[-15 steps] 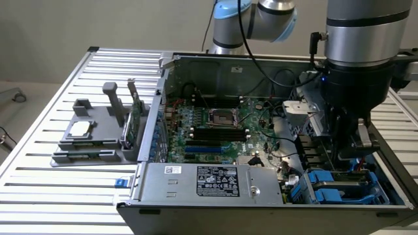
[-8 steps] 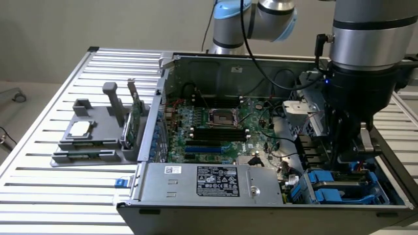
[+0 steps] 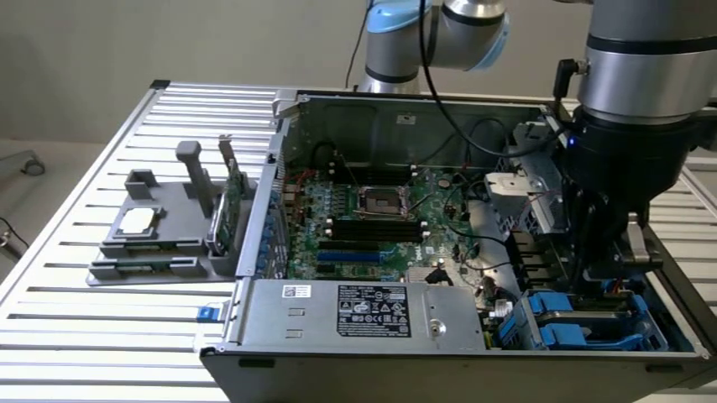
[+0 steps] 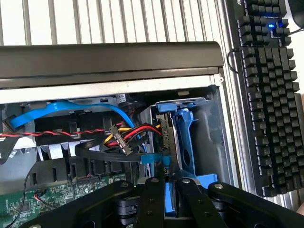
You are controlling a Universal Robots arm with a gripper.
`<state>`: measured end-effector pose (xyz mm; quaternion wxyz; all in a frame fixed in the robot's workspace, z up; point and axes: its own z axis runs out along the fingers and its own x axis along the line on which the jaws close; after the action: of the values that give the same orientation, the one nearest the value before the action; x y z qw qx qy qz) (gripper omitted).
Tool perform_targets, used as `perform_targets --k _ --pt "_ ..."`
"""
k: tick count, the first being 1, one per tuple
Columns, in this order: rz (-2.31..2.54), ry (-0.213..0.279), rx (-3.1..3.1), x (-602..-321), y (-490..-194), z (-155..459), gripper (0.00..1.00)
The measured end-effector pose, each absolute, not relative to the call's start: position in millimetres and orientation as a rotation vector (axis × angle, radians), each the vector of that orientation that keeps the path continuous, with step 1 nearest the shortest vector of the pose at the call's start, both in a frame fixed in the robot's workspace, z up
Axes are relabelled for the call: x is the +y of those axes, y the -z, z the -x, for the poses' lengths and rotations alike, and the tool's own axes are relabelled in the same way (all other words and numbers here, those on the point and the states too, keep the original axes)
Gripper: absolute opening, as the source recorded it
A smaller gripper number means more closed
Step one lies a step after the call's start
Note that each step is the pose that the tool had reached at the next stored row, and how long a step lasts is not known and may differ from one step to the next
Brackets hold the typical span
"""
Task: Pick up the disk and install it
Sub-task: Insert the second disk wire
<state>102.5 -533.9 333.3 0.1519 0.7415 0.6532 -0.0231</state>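
Observation:
My gripper (image 3: 606,277) reaches down into the drive bay at the open computer case's corner, on the exterior view's right. In the wrist view its two black fingers (image 4: 150,199) stand close together, and the blue edge of the disk's carrier frame (image 4: 170,197) fills the gap between them. The disk stands on edge in the bay. Another blue carrier (image 4: 186,142) sits just beside it in the bay. Blue carrier frames (image 3: 560,323) show below the gripper in the exterior view. The disk's silver face and label are hidden.
Red, yellow, black and blue cables (image 4: 121,137) crowd the bay's side. The motherboard (image 3: 375,222) and power supply (image 3: 358,311) fill the case. A grey tray (image 3: 157,264) with a small chip and a green card (image 3: 230,214) stands at the exterior view's left. A keyboard (image 4: 270,95) lies beside the case.

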Motion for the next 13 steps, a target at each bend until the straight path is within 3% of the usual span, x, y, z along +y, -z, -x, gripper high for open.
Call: perform_targets --k 13 --pt "-2.153 0.099 1.906 -536.3 -331.5 -109.5 0.16"
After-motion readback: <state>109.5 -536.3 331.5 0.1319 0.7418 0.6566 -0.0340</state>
